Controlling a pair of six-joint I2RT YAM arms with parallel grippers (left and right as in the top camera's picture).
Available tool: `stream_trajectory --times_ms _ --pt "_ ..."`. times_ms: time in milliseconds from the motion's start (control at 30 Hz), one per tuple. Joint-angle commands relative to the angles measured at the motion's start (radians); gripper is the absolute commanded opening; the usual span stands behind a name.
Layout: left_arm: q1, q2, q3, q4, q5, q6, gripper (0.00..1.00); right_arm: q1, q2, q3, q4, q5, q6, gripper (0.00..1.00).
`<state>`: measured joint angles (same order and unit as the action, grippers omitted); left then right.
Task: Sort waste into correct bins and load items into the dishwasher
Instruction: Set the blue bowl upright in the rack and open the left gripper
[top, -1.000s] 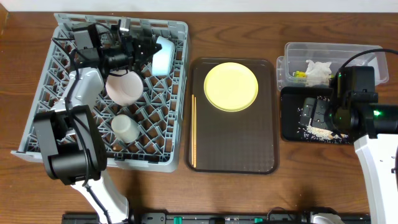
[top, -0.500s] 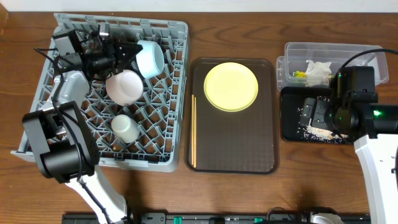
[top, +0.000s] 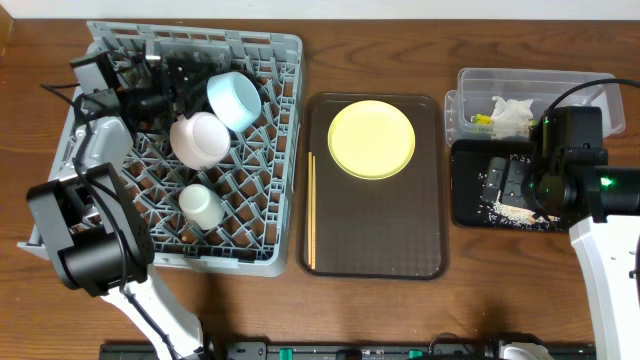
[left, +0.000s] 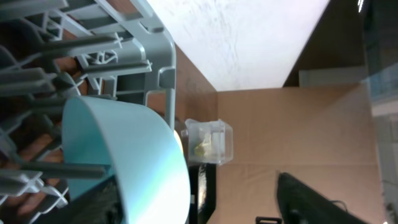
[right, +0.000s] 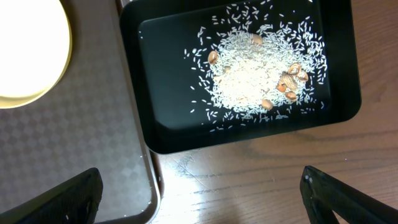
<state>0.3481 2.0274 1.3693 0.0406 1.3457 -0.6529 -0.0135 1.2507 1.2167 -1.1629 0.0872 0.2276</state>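
Nearest me on my left, the small white cup (top: 202, 205) lies among the pegs of the grey dish rack (top: 255, 262), toward the rack's 6 o'clock side. In the middle, the wooden chopsticks (top: 312, 210) lie along the 9 o'clock edge of the brown serving tray (top: 375, 250), pointing from 6 to 12 o'clock.

On my right, my right gripper (right: 200, 177) hovers over the black tray (right: 168, 118). Its 2 fingers (right: 68, 199) are spread wide with nothing between them. The rice scraps (right: 249, 74) lie heaped at the tray's centre, with a few brown bits toward 3 o'clock and loose grains scattered around the heap.

Farther out in the rack, the pinkish-white bowl (top: 200, 138) sits at the cup's 12 o'clock. The yellow plate (top: 371, 138) lies flat at the 12 o'clock end of the serving tray.

At the pinkish bowl's 1 o'clock, just beside it, the light blue bowl (top: 235, 100) leans tilted between the pegs. My left gripper (top: 192, 80) is at that bowl's 10 o'clock, fingers apart and gripping nothing. In the wrist view the bowl's rim is close to 1 finger, and I cannot tell whether they touch.

Farthest on my right, the clear tub (top: 470, 78) stands against the black tray's 12 o'clock side. It holds the crumpled napkin (top: 513, 110), with the green-and-yellow wrapper (top: 483, 120) at the napkin's 9 o'clock.
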Motion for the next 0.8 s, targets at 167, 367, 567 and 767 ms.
stream_trajectory --times_ms 167,367,567,767 --pt "0.017 -0.192 0.002 -0.074 -0.204 0.089 0.87 -0.010 -0.009 0.013 -0.002 0.013 0.003 0.99" --pt "0.008 -0.294 0.002 -0.215 -0.240 0.165 0.93 -0.010 -0.009 0.013 0.000 0.013 -0.001 0.99" --pt "-0.074 -0.409 0.002 -0.502 -0.392 0.396 0.94 -0.010 -0.009 0.013 0.000 0.013 0.000 0.99" --pt "-0.294 -0.520 0.002 -0.811 -0.829 0.503 0.95 -0.010 -0.009 0.013 -0.001 0.013 0.000 0.99"
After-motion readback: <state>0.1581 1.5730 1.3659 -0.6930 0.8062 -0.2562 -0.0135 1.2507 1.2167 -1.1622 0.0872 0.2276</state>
